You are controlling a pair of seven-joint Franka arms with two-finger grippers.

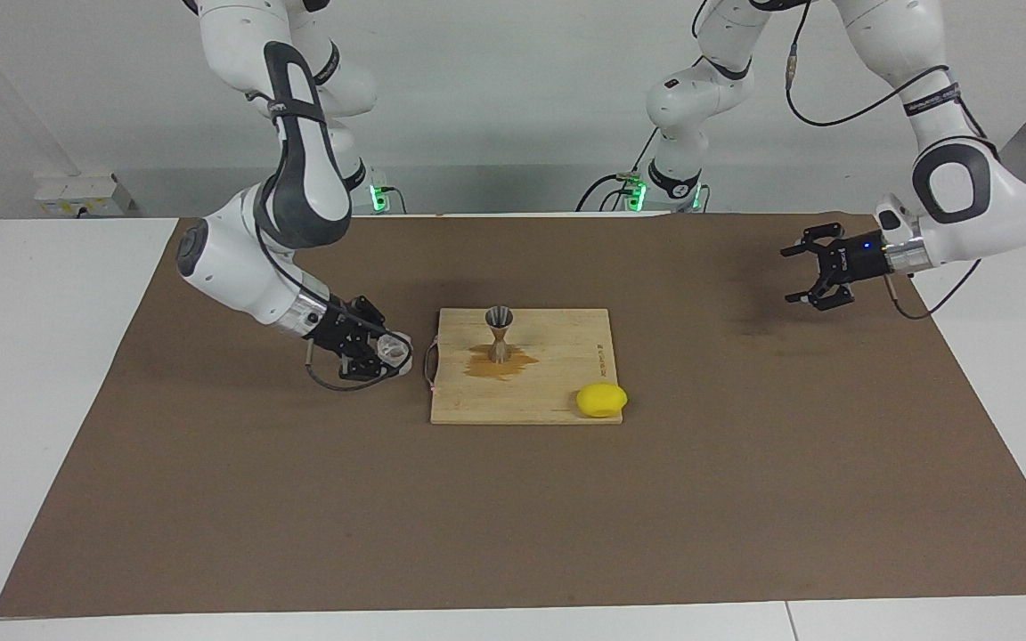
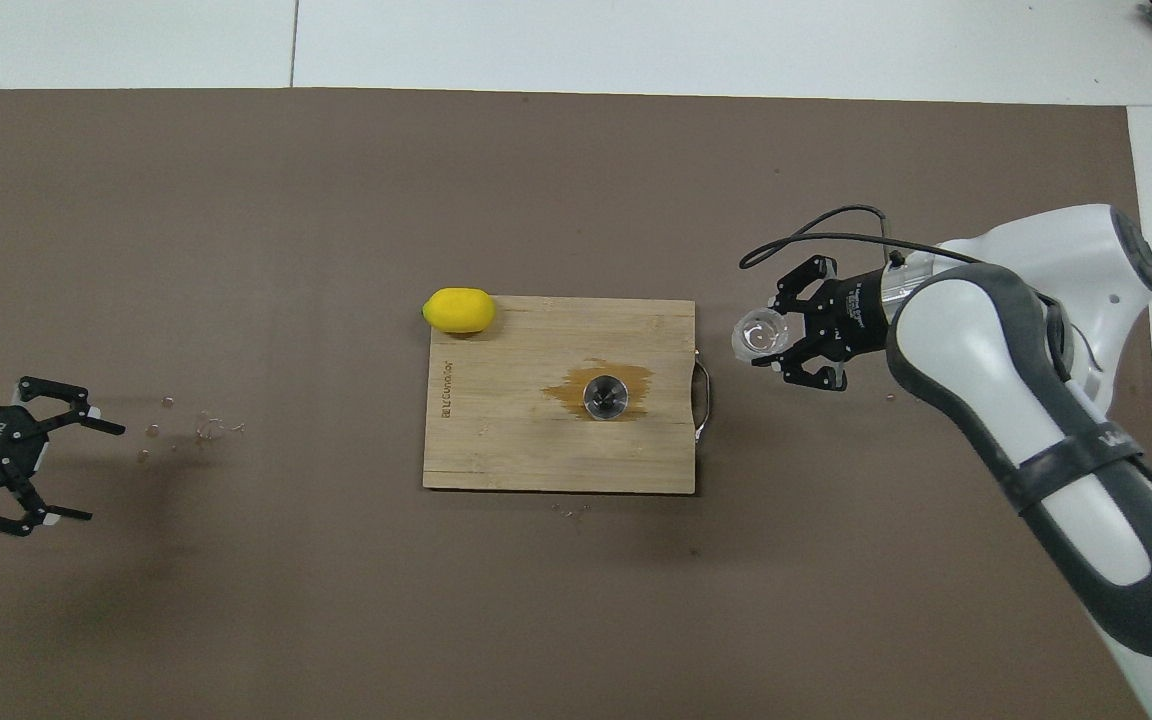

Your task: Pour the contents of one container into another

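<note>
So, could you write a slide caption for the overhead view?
Right tool holds the cup beside the board, jigger waiting.

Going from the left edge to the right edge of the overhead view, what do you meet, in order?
left gripper, open, over the brown mat → lemon → jigger on the cutting board → glass cup → right gripper, shut on the cup.
</note>
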